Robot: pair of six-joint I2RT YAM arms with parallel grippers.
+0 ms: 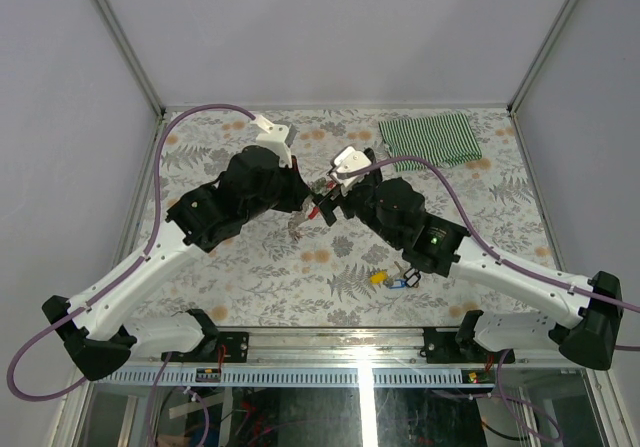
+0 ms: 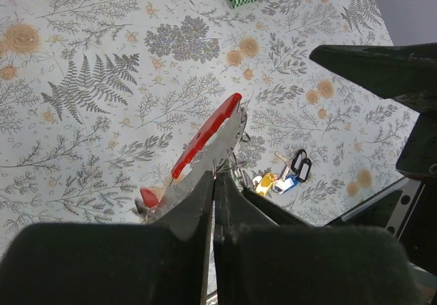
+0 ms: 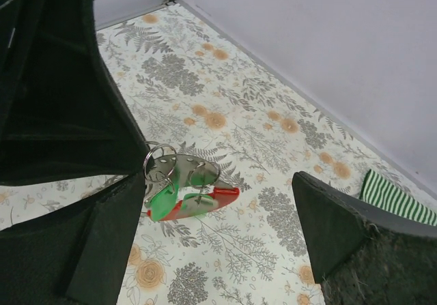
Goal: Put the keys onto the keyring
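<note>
The keyring, a red curved clip [image 2: 207,133] with a silver metal plate and rings, is held above the table between both grippers [image 1: 322,207]. My left gripper [image 2: 215,177] is shut on its lower end. In the right wrist view a green key [image 3: 160,202] hangs against the clip [image 3: 218,197] by a silver ring. My right gripper [image 3: 217,179] is open wide, its fingers either side of the clip and not touching it. A yellow key [image 2: 265,181] and a blue key [image 2: 287,182] lie on the table, also visible under the right arm [image 1: 380,277].
A small black loop [image 2: 300,162] lies beside the loose keys. A green striped cloth [image 1: 432,139] lies at the back right of the floral table [image 1: 250,277]. Grey walls enclose the table on three sides.
</note>
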